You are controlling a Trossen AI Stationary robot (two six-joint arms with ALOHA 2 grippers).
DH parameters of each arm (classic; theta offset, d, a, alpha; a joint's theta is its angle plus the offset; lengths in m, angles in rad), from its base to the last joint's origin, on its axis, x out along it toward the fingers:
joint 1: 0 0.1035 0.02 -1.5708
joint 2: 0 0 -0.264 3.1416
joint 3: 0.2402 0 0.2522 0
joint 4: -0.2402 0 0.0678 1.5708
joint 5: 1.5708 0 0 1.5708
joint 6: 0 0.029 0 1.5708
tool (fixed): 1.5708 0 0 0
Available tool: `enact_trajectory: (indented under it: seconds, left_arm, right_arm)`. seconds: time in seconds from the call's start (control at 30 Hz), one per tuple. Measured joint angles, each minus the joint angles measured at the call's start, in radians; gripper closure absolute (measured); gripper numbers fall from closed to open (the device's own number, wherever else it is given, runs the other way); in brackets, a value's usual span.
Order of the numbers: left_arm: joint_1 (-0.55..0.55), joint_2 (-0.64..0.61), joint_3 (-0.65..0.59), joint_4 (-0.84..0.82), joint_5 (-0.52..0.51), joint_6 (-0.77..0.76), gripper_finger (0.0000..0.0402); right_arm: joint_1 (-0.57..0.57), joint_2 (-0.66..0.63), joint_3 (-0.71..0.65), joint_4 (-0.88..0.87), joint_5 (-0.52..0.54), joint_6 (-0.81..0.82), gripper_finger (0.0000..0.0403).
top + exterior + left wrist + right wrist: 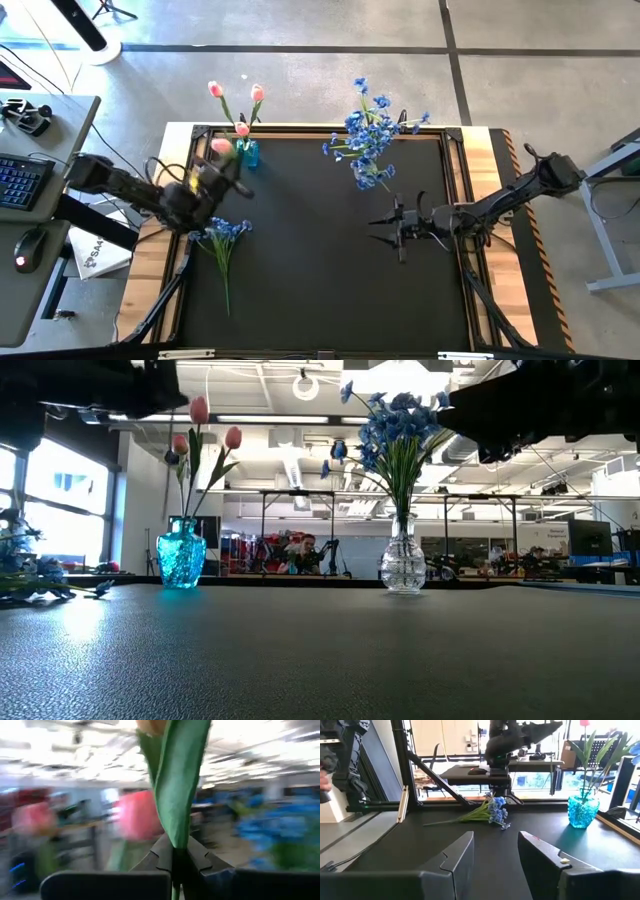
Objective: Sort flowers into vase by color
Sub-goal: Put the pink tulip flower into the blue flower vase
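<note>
Left gripper [213, 172] sits at about 9 o'clock on the mat [310, 270], lifted off the surface, jaws clamped tight on a tulip [221, 146] — the left wrist view shows the green stem and leaf [175, 785] pinched right between the fingers [197, 857]. The held pink head sits just beside the blue vase [247, 153], at 11 o'clock on the mat's far edge. That vase already has pink tulips [236, 100] standing in it, three heads showing in the low view [200, 410]. Clear vase [403, 560] stands at about 1 o'clock, full of blue flowers [372, 135], upright. One loose blue bunch [225, 235] lies flat on the mat at 8 o'clock, just below the left gripper, blossoms toward the gripper, stem trailing toward the near edge; the right wrist view also sees it [492, 812] lying under the left arm. Right gripper [400, 228] hovers at about 3 o'clock, well apart from both vases — fingers [457, 857] parted about halfway, nothing between them. A person shows in the room behind, between the vases in the low view, too small to tell more.
</note>
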State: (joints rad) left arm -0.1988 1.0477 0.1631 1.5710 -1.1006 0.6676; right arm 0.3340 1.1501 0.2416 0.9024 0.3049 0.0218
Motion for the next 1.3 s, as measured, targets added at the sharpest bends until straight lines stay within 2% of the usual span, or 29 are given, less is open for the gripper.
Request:
enact_trajectory:
  seconds: [0.1,0.23,0.37,0.57,0.8,1.03,1.17,1.3]
  left_arm:
    - [0.080,-0.047,-0.003,-0.009,-0.024,0.040,0.0401]
    - [0.182,-0.102,-0.003,-0.001,0.125,0.060,0.0401]
    - [0.304,-0.132,-0.003,-0.001,0.250,0.009,0.0401]
    - [0.536,-0.128,-0.003,-0.015,0.421,-0.205,0.0401]
    - [0.715,-0.122,-0.003,-0.260,0.521,-0.464,0.0401]
    - [0.737,-0.122,-0.003,-0.344,0.529,-0.475,0.0398]
    - [0.737,-0.122,-0.003,-0.380,0.435,-0.483,0.0383]
    - [0.737,-0.123,-0.003,-0.479,0.418,-0.527,0.0359]
  right_arm:
    - [0.000,0.000,0.000,0.001,0.000,-0.001,0.0254]
    - [0.000,0.000,0.000,-0.001,0.003,0.001,0.0254]
    - [0.000,0.000,0.000,0.000,0.018,0.004,0.0254]
    - [0.000,0.000,0.000,0.001,0.021,0.004,0.0254]
    - [0.000,0.000,0.000,0.001,0.021,0.000,0.0254]
    - [0.000,0.000,0.001,0.001,0.022,0.004,0.0254]
    - [0.000,0.000,0.001,0.001,0.024,0.021,0.0254]
    - [0.000,0.000,0.001,0.001,0.024,0.026,0.0254]
